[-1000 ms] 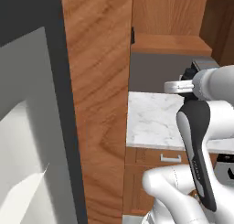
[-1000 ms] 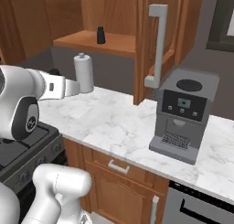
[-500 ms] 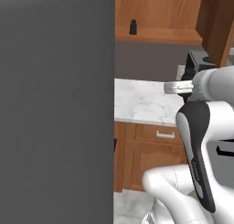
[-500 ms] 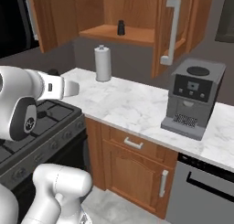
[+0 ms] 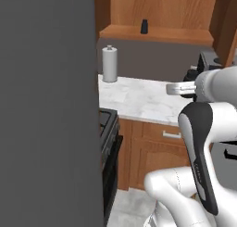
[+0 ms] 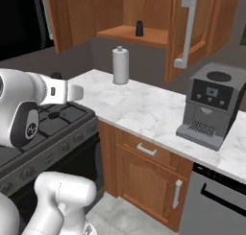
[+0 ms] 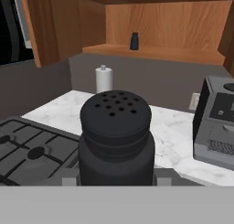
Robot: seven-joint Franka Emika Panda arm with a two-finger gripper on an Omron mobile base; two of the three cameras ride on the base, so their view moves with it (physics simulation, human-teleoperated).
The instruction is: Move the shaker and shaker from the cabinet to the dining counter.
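Whole kitchen view shifted, base driving; pincer (image 7: 117, 182) clamps shaker (image 7: 116, 138).

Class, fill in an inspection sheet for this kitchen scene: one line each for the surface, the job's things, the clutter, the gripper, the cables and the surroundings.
Surface: marble worktop over wooden drawers, bare in the middle.
Job's things: one black shaker in the gripper, seen close in the hand view; second shaker upright on the shelf of the open cabinet.
Clutter: tall grey cylinder with a knob at the back of the worktop; coffee machine at its right.
Gripper: shut on the shaker, finger tips showing on either side of it.
Cables: nothing seen.
Surroundings: stove left of the worktop; cabinet door with grey bar handle swung open.
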